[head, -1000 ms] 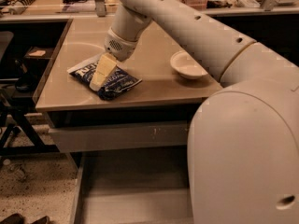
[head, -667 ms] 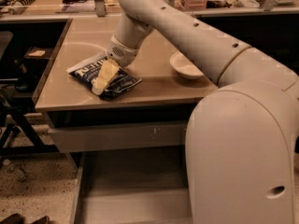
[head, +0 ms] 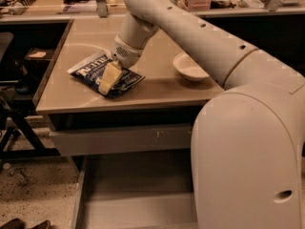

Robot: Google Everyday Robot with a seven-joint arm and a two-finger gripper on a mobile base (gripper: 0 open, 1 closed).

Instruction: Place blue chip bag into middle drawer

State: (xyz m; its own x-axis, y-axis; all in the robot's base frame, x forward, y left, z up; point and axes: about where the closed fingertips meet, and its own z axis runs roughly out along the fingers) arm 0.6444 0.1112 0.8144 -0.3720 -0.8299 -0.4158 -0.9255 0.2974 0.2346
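Note:
The blue chip bag [head: 90, 70] lies flat on the tan counter [head: 162, 87], left of centre, with its white lettering facing up. My gripper [head: 109, 78] comes down from the white arm and rests on the middle of the bag, covering part of it. The middle drawer [head: 133, 194] is pulled open below the counter, with a plain grey floor and low side walls. Nothing shows inside it. The arm's large white body hides the drawer's right side.
A white bowl [head: 190, 68] sits on the counter right of the bag. A shut grey drawer with a pale-scratched front [head: 124, 140] lies just under the counter edge. A dark chair frame [head: 14, 128] stands at the left. Cluttered shelves line the back.
The gripper has dropped lower onto the bag and shifted slightly towards its centre. The bag stays in the same spot on the counter.

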